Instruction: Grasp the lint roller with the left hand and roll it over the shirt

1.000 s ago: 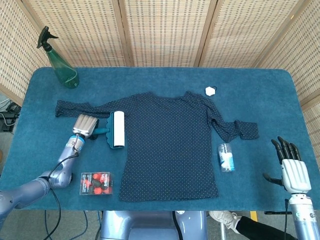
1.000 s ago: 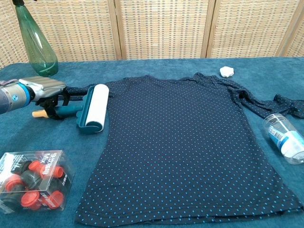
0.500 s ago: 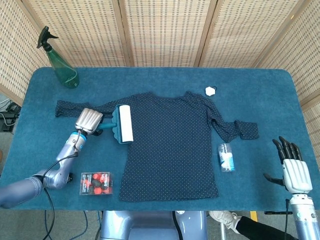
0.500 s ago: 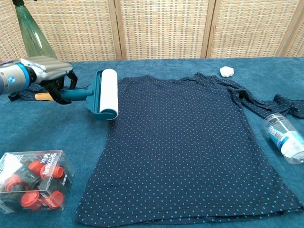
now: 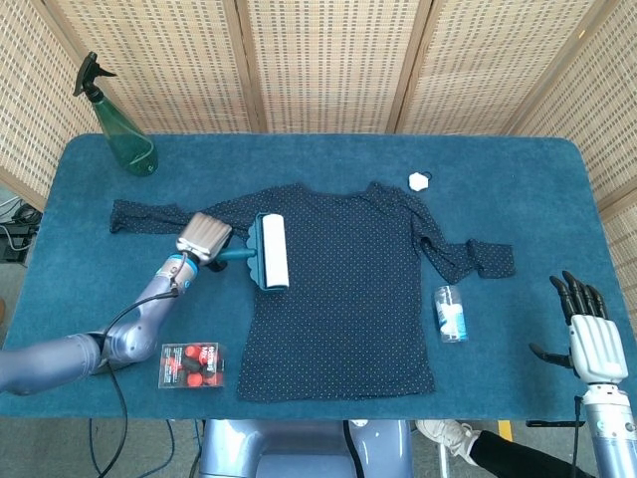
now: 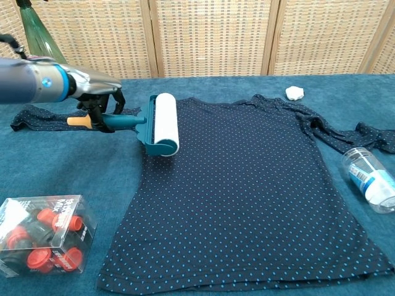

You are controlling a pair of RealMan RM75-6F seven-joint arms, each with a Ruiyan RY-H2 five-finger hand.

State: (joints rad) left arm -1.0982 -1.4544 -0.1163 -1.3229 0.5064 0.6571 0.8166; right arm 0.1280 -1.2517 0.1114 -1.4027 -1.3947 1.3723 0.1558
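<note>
My left hand (image 6: 99, 102) is grasping the teal lint roller with white drum (image 6: 162, 125), held above the left edge of the dark dotted shirt (image 6: 247, 185). Pushing hard could bunch this thin cloth. My right hand (image 5: 595, 341) is hanging released.

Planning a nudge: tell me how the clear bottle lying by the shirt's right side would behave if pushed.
The bottle lies on its side on the table cover, so it would probably roll. It looks clear and mostly empty, so likely light. It lies close to the shirt, whose edge might stop it.
</note>
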